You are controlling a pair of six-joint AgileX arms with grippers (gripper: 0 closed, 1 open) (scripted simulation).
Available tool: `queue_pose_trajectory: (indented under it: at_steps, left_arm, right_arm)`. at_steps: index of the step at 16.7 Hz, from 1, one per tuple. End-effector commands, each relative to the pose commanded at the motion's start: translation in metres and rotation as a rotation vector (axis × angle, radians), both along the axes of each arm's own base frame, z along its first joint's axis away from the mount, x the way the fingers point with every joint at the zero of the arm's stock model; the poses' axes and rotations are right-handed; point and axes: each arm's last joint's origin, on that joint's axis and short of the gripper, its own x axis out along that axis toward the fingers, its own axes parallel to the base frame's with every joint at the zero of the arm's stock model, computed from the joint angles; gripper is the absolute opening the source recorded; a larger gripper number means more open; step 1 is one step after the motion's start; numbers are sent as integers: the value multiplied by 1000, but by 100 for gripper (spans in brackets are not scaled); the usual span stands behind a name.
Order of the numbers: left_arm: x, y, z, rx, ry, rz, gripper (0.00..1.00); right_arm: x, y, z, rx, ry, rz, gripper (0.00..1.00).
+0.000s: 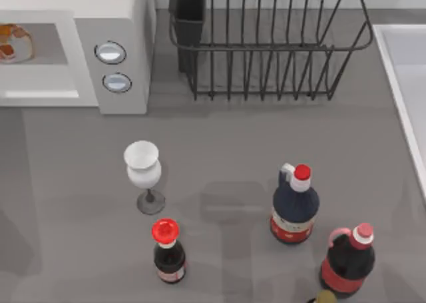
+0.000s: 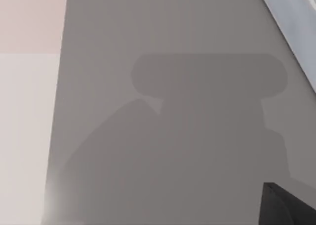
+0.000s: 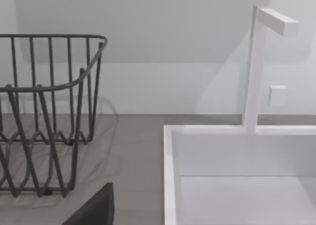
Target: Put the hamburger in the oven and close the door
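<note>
Though the hamburger [image 1: 12, 42] sits edge-cropped inside the oven [image 1: 113, 23], tool states cannot be told.

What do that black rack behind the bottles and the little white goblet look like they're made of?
The rack looks like thin metal wire with a dark matte coating: slim bent rods with open gaps between them. The goblet appears to be opaque white glass or glazed ceramic, smooth with a soft sheen, on a greyer stem and foot; in a rendered scene, that stays a guess.

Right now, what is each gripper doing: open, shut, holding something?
Left gripper: cannot be told; a dark edge over bare table.
Right gripper: cannot be told; near the dish rack.
</note>
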Motion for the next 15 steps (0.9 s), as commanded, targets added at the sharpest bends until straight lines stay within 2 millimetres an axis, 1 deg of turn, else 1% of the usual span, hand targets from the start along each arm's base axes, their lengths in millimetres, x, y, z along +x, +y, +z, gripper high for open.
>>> queue_pose_trajectory:
  at_steps: [1,5,7,9,11,13,15]
  left_arm:
    - [0,-3,0,2,-2,0,0]
    - [-2,-2,-1,-7,0,4,0]
    - [-1,-7,-2,-5,7,8,0]
    - [1,-26,-2,0,19,15,0]
    - [2,-55,2,-5,7,0,0]
    - [-1,-84,0,-24,8,-9,0]
    - [-3,-99,-2,-15,7,0,0]
  right_arm:
    - [0,0,0,0,0,0,100]
    - [0,0,0,0,0,0,100]
    - [0,0,0,0,0,0,100]
    - [0,0,0,0,0,0,100]
    - [0,0,0,0,0,0,100]
    - [0,0,0,0,0,0,100]
    - [0,0,0,0,0,0,100]
